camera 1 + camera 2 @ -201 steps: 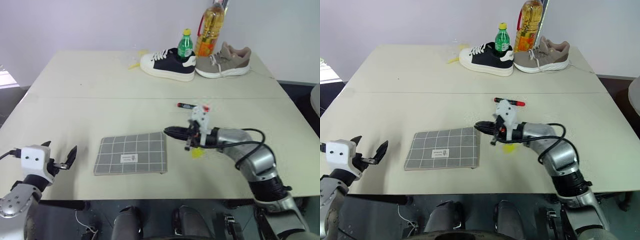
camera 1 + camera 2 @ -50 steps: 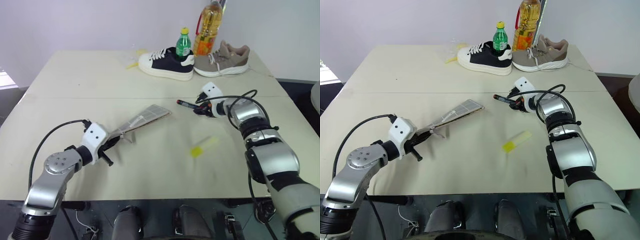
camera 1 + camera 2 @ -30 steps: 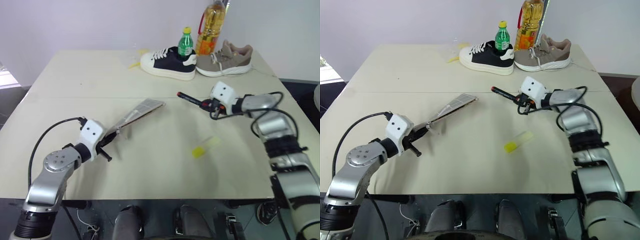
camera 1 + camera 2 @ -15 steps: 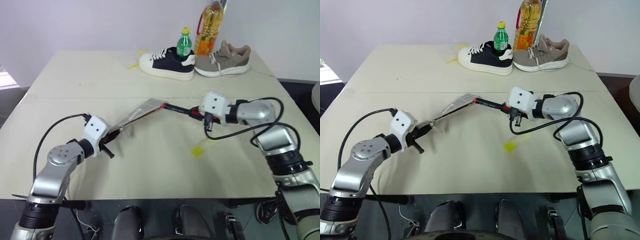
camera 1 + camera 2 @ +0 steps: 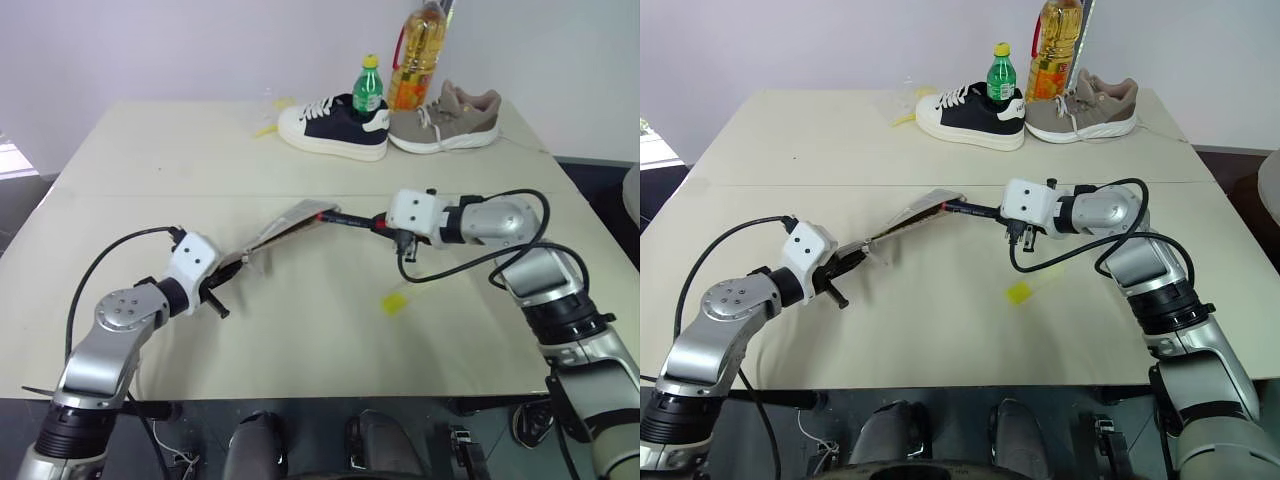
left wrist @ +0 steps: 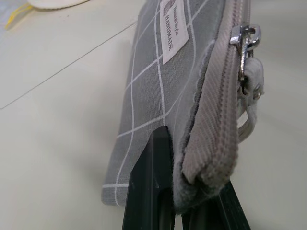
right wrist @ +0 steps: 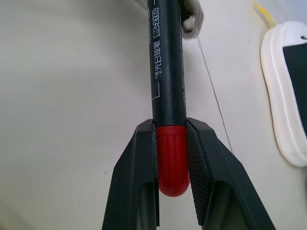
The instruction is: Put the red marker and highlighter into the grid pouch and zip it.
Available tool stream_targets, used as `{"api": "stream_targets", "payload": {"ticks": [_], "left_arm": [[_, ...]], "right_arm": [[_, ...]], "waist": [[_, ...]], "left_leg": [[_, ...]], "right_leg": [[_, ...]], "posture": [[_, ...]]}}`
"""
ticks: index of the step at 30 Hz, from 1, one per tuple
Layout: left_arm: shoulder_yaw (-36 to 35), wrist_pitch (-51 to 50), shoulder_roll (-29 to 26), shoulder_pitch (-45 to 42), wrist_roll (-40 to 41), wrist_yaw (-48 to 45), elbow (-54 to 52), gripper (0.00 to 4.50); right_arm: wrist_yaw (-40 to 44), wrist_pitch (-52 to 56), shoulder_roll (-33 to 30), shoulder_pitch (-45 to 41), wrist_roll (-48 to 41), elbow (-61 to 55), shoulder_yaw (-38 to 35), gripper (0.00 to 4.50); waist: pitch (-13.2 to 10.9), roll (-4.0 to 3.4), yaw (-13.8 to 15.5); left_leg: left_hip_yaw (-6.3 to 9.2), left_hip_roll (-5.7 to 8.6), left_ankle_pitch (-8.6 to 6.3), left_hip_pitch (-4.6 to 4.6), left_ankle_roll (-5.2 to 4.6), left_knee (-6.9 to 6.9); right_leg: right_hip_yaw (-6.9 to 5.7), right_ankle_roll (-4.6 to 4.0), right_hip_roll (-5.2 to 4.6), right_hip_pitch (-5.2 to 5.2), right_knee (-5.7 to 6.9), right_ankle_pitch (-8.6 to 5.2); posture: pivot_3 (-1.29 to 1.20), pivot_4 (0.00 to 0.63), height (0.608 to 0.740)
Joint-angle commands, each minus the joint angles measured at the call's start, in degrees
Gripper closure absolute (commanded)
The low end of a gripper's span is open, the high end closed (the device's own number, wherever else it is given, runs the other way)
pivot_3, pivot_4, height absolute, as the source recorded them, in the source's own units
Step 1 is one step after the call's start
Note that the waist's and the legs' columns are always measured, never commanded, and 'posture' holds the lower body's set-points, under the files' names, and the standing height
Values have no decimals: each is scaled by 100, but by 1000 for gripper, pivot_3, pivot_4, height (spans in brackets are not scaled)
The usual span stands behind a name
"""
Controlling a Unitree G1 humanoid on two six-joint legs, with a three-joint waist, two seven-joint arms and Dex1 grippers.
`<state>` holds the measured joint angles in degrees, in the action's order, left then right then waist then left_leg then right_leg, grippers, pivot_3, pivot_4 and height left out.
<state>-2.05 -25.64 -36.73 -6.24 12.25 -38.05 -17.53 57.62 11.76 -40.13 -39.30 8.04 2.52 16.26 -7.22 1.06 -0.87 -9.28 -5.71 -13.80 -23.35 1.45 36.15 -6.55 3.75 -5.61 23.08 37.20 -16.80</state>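
Red marker is the thing being put away right now. The right gripper pinches it by its red end, and the black barrel sticks out toward the grid pouch. The far tip of the marker sits right at the raised end of the pouch, but it is hard to tell if it has gone inside.

The left gripper is clamped tight on one corner of the pouch, close to the zipper band. It holds the pouch up off the table, tilted, with the far end highest. The zipper pull hangs on the edge near that gripper.

The highlighter lies on the table by itself, near the right arm and apart from the pouch. It has not been picked up.

So the job looks to be at its first part: getting the marker into the pouch. Next, the right gripper likely needs to push the marker along its own length into the opening and then let go. The left gripper should keep the pouch steady so the mouth does not flop shut. After that come the highlighter and the zip.

Two shoes and two bottles stand at the far side of the table.
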Motion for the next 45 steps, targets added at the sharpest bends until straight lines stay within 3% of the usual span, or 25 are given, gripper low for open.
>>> {"api": "stream_targets", "payload": {"ticks": [1, 7, 15, 19, 22, 26, 31, 37, 45], "left_arm": [[116, 147, -126, -93, -51, -166, -289, 4500], [550, 79, -245, -396, -217, -394, -359, 4500], [943, -258, -45, -773, -247, -402, -398, 4500], [942, -317, -28, -777, -268, -379, -343, 4500], [941, -304, -25, -799, -323, -334, -237, 4500], [963, -277, 0, -842, -371, -278, -130, 4500], [984, -192, 45, -858, -450, -244, 42, 4500], [1000, -162, 94, -873, -512, -250, 107, 4500], [1013, -167, 145, -892, -564, -245, 116, 4500]], "right_arm": [[-41, -389, -161, -259, 459, -259, 181, 4206], [-247, -1055, -184, -494, 1611, -359, 793, 4206], [-244, -1000, 429, -494, 1897, -692, 997, 4206], [-211, -1010, 483, -464, 1760, -761, 844, 2202], [-87, -788, 460, -436, 1110, -886, 347, 667], [560, 113, 314, -396, -213, -1224, -423, 667], [1822, 729, -830, 220, -1363, -1316, -1023, 667], [2203, -211, -1499, 796, -794, -532, -369, 667], [2073, -1544, -1012, 304, -140, 1216, 328, 667]], "waist": [[0, -1, 0], [0, -1, 0], [1, 1, 6], [1, 2, 6], [1, 2, 9], [1, 3, 18], [6, 11, 40], [4, 8, -21], [1, 3, 5]], "left_leg": [[-1, 0, 0, 0, 0, 0], [-1, 0, 4, 0, 7, 1], [-3, 0, 16, -2, 27, 4], [-3, 1, 17, -2, 27, 6], [-2, 1, 17, -2, 27, 7], [1, 1, 16, -2, 26, 8], [10, 3, -2, 1, -5, 10], [12, 1, -5, 21, -11, 5], [5, 2, -2, 23, -6, 11]], "right_leg": [[0, 0, 0, 1, 0, 0], [0, 0, 1, 3, 0, 0], [0, 0, 3, 1, 2, 0], [0, 1, 3, -1, 2, 0], [0, 1, 3, -1, 2, 0], [0, 1, 3, -6, 2, 0], [-3, 0, 3, -23, -9, -1], [-1, -1, 6, -29, -3, -1], [1, 0, 5, -31, -3, -1]], "posture": [[0, 150, 705], [0, 150, 705], [0, 150, 705], [0, 150, 705], [0, 150, 705], [0, 150, 705], [0, 150, 705], [0, 150, 705], [0, 150, 705]]}}
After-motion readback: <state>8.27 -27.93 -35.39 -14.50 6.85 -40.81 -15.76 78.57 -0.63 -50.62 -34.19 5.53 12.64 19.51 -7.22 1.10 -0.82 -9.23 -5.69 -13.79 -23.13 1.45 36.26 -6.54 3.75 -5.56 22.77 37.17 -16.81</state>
